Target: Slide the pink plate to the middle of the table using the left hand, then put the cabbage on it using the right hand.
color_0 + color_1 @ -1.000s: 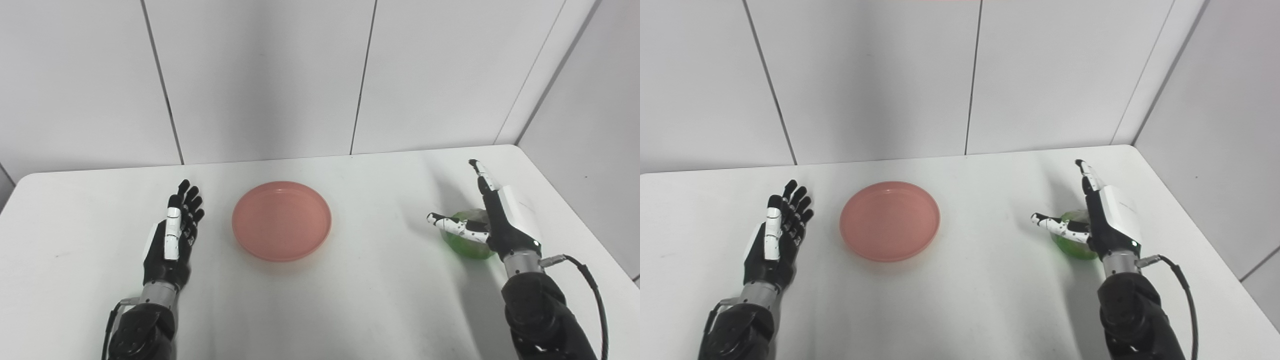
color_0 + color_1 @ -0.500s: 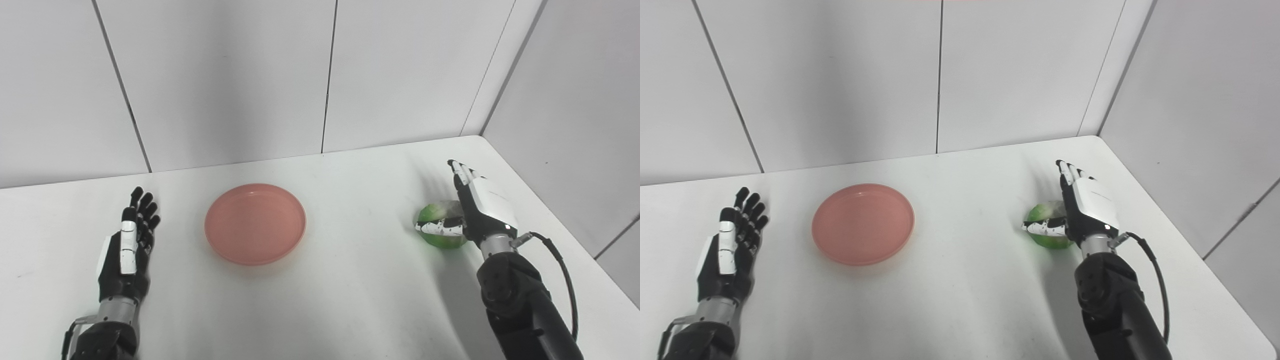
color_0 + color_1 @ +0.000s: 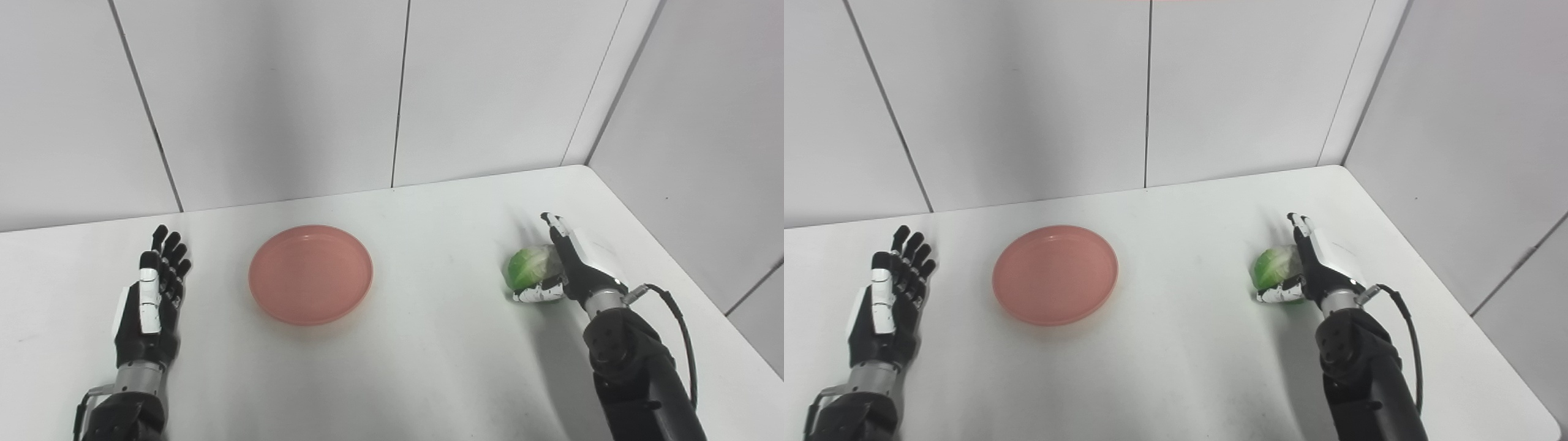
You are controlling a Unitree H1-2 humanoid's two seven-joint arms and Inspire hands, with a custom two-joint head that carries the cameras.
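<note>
The pink plate lies flat on the white table, a little left of the middle, with nothing on it. The small green cabbage sits on the table at the right. My right hand is cupped against its right side. The fingers stretch straight along the far right of the cabbage and the thumb lies at its near side; the hand has not closed round it. At the left, a hand's width from the plate, my left hand rests open with its fingers spread.
A white panelled wall stands behind the table, and a side wall runs along the table's right edge, close to the cabbage. A black cable loops from my right wrist.
The camera swung to the right early on. Since then my right hand has dropped lower against the cabbage and its thumb has drawn in. The plate and left hand stay put.
</note>
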